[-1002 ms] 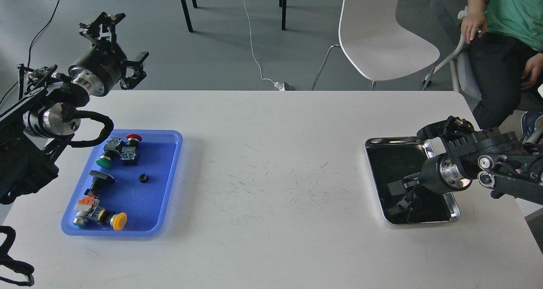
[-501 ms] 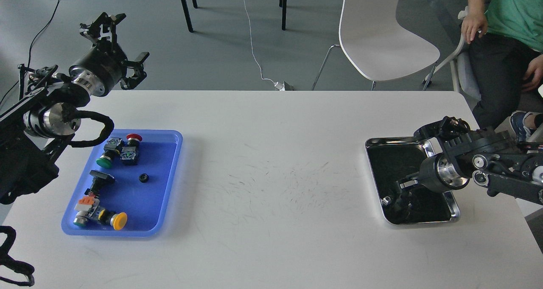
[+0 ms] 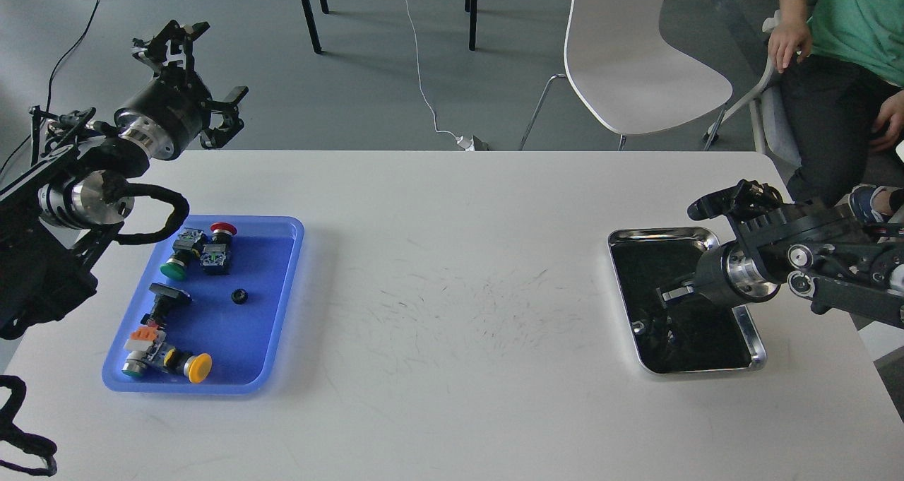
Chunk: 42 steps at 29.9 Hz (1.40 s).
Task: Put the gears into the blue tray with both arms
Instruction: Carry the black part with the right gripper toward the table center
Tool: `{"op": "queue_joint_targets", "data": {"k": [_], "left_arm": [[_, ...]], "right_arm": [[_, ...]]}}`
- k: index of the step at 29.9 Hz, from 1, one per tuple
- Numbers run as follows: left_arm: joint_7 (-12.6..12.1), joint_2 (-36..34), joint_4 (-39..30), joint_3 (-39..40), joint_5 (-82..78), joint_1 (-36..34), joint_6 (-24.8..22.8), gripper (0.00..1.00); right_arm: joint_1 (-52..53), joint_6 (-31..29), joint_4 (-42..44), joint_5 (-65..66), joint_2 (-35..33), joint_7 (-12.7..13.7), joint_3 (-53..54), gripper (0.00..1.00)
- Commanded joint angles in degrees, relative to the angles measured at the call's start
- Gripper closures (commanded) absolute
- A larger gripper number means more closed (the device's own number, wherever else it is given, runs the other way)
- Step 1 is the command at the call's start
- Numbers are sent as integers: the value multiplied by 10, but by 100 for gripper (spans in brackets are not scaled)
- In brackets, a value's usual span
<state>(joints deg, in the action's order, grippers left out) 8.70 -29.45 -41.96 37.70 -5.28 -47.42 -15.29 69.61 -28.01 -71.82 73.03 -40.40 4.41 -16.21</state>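
The blue tray (image 3: 279,311) lies at the table's left. One small black gear (image 3: 239,296) rests on its floor near the middle, free of both grippers. My left gripper (image 3: 200,77) hangs high beyond the tray's far end, past the table's back edge, open and empty. My right gripper (image 3: 662,313) reaches from the right down into the shiny steel tray (image 3: 757,340). Its dark fingers have closed but blend with the tray's dark inside, so I cannot tell whether they hold anything. A small glinting piece (image 3: 639,325) shows by the fingertips.
Push-button switches with red (image 3: 223,228), green (image 3: 171,270) and yellow (image 3: 198,368) caps lie along the blue tray's left side. A white chair (image 3: 635,64) and a seated person (image 3: 847,57) are behind the table's far right.
My right gripper has turned at the wrist and shifted a little up and back inside the steel tray. The left arm and the gear in the blue tray have not moved.
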Motion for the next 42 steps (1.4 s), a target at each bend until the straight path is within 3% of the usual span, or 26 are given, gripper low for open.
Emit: {"op": "queue_joint_targets", "data": {"k": [1, 6, 11, 18, 29, 42], "left_arm": [[0, 0, -1, 0, 0, 0, 0, 2], [0, 0, 0, 0, 0, 0, 0, 2], [0, -1, 0, 0, 0, 0, 0, 2], [-2, -8, 0, 0, 0, 0, -1, 2], [-2, -5, 0, 0, 0, 0, 0, 2], [-1, -2, 0, 0, 0, -1, 0, 2]], "right_arm": [[32, 0, -33, -5, -23, 1, 5, 98], [83, 0, -85, -44, -41, 5, 14, 98], [91, 0, -102, -132, -8, 6, 23, 98], [76, 93, -54, -210, 156, 3, 26, 98], [-10, 185, 91, -213, 394, 0, 28, 99], [-75, 248, 194, -216, 404, -6, 44, 99]]}}
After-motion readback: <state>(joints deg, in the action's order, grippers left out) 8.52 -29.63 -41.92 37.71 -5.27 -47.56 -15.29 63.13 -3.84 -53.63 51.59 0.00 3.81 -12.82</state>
